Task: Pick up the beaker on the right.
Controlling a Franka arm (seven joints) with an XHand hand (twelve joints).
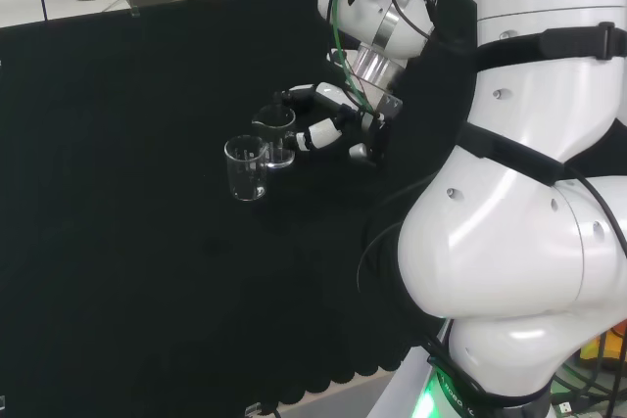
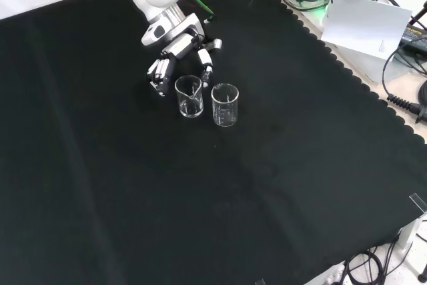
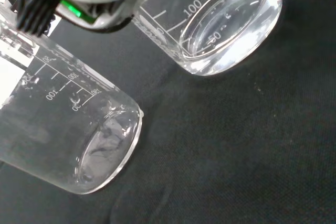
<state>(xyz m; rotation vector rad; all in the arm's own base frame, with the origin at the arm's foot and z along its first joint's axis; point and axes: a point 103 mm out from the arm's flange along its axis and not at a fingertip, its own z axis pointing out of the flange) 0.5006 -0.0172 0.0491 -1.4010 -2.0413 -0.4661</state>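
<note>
Two clear (cylindrical) glass beakers (image 2: 207,100)

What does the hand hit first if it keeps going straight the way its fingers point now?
Most likely the nearer beaker: the hand already has fingers either side of it in the front view. The second beaker stands beside it, off that line. Contact is unclear.

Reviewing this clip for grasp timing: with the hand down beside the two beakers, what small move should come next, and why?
Probably curl the fingers in round the nearer beaker. In the front view the hand sits just behind it, fingers reaching down either side, apparently not yet closed on the glass. The other beaker stands close beside it, so the closing should stay narrow.
</note>
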